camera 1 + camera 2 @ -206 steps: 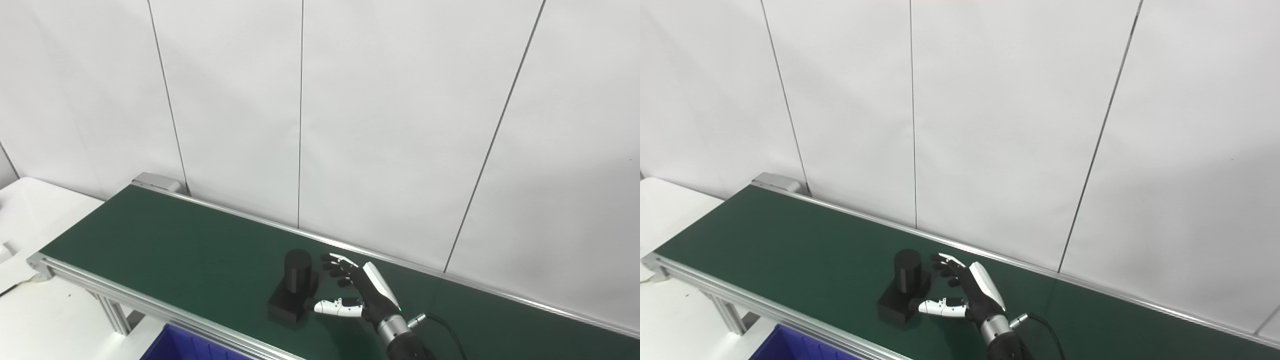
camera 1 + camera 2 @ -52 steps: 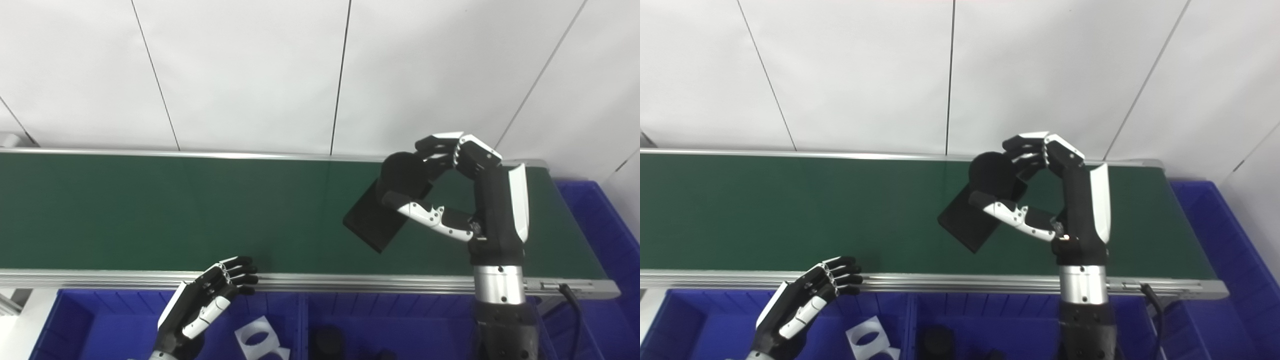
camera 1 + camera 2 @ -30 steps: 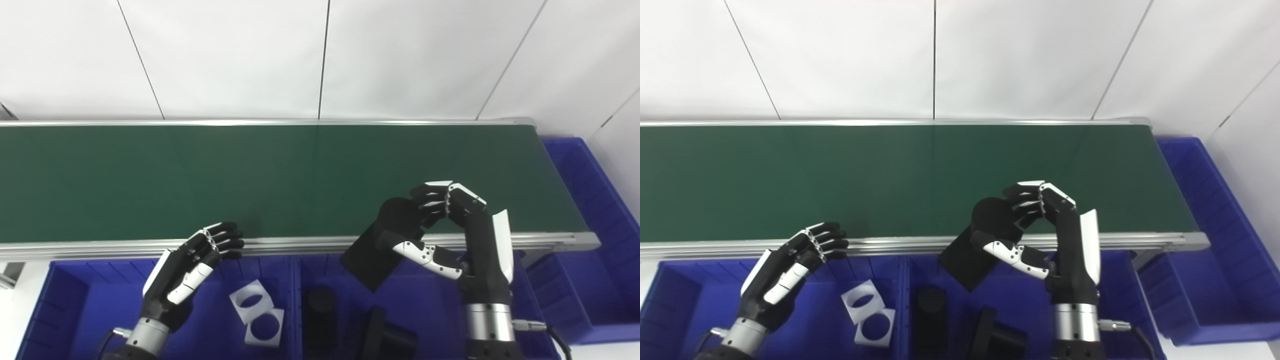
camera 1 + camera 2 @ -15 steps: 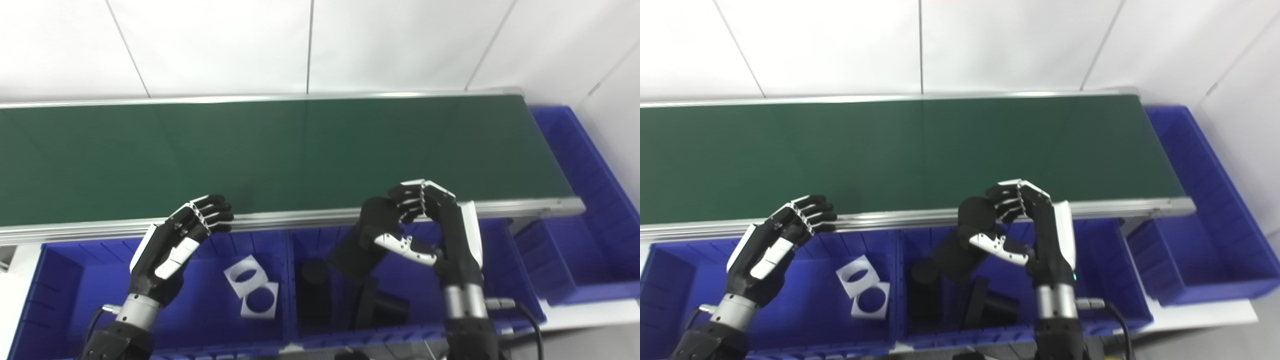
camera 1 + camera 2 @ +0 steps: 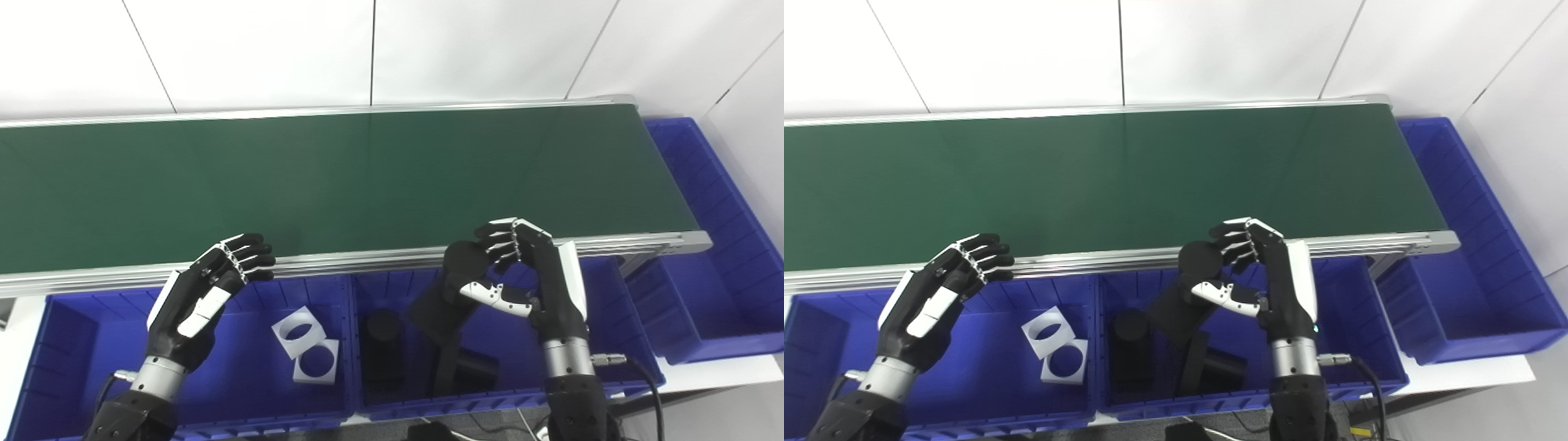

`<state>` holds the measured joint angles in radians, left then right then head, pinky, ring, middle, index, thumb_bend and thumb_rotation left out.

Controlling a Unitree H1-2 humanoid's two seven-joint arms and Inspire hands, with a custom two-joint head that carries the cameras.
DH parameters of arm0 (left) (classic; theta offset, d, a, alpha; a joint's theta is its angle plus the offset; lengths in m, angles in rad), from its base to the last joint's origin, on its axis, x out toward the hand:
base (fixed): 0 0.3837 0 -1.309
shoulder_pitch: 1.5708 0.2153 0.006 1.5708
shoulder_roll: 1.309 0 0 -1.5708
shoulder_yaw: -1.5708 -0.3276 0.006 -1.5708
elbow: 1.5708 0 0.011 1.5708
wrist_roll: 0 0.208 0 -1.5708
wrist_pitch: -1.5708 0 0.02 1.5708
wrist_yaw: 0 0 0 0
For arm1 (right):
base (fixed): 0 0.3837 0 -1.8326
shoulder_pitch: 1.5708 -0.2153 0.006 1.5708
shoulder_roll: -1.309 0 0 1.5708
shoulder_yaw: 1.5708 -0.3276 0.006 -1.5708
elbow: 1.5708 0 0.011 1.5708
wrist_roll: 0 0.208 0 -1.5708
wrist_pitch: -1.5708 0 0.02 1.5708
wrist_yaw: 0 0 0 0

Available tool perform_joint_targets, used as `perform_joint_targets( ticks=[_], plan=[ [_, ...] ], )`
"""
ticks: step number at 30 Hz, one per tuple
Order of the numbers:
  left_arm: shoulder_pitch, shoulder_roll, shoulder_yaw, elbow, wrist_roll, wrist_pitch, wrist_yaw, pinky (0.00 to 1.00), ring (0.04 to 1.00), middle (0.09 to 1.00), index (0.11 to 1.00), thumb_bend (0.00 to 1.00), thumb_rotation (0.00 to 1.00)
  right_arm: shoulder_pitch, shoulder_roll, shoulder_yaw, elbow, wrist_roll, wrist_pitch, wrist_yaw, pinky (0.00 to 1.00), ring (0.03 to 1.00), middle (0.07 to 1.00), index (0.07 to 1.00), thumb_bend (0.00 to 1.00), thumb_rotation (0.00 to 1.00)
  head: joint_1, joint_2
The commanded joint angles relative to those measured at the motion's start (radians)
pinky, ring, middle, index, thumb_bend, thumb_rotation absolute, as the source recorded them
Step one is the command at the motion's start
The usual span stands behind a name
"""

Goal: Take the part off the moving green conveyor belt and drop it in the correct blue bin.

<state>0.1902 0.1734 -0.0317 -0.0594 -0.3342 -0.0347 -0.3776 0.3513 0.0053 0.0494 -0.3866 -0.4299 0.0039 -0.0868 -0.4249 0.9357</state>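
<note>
Black part (image 5: 450, 288), a cylinder on a square base, hangs tilted in my right hand (image 5: 530, 278) over the middle blue bin (image 5: 612, 318), base end lowest. Fingers (image 5: 499, 236) curl over the cylinder's far side and the thumb presses its near side; that pinch alone carries it. Nothing supports it from below.

Largest to smallest:

- Green conveyor belt (image 5: 343, 177) runs left to right across the far half of the scene, bare as far as I see. Its near aluminium rail (image 5: 367, 260) sits just beyond my knuckles. Risk: lifting or swinging far, the part clips the rail and twists out of the pinch.
- Left blue bin (image 5: 67, 343) holds two white square plates with round holes (image 5: 306, 346). My left hand (image 5: 205, 294) hangs above it, fingers loosely apart, holding nothing. Risk: drifting left before release puts a black part among white ones, a wrong sort by my reading.
- Middle bin already holds black parts (image 5: 383, 349), one standing near the left wall, others lying lower right. Risk: my part lands on them, bounces, or comes to rest leaning on the divider (image 5: 350, 343).
- Right blue bin (image 5: 704, 275) stands past the belt's end, seemingly bare. Small risk from here.
- Grip itself: hold is on the round end only, with the heavy base hanging off to the left. Risk: it pivots or slips before I choose, or the base catches my thumb on opening and tumbles.
</note>
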Motion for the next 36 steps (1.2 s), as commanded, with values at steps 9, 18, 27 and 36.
perform_joint_targets(
  ticks=[9, 18, 27, 36],
  plan=[
    [-0.023, 0.022, 0.008, -0.032, -0.014, 0.001, -0.018, 0.64, 0.702, 0.725, 0.73, 0.8, 0.55, -0.047, 0.006, 0.048, 0.102, -0.059, -0.028, -0.023, 0.33, 0.425, 0.492, 0.556, 0.5, 0.0, -0.004, 0.006],
    [-0.033, 0.024, 0.015, -0.02, -0.023, 0.011, -0.022, 0.65, 0.699, 0.723, 0.728, 0.81, 0.54, -0.073, -0.013, 0.06, 0.188, -0.087, -0.017, -0.03, 0.34, 0.414, 0.478, 0.559, 0.49, 0.0, -0.024, 0.007],
    [-0.055, 0.025, 0.018, 0.008, -0.028, 0.003, -0.038, 0.63, 0.692, 0.717, 0.724, 0.8, 0.54, -0.086, -0.026, 0.058, 0.237, -0.094, -0.03, -0.048, 0.34, 0.421, 0.478, 0.559, 0.49, 0.0, -0.033, -0.001],
    [-0.061, 0.024, 0.021, 0.019, -0.027, 0.0, -0.041, 0.64, 0.692, 0.723, 0.726, 0.8, 0.54, -0.09, -0.032, 0.065, 0.238, -0.102, -0.004, -0.041, 0.33, 0.422, 0.48, 0.562, 0.49, 0.0, -0.022, -0.004]
  ],
)
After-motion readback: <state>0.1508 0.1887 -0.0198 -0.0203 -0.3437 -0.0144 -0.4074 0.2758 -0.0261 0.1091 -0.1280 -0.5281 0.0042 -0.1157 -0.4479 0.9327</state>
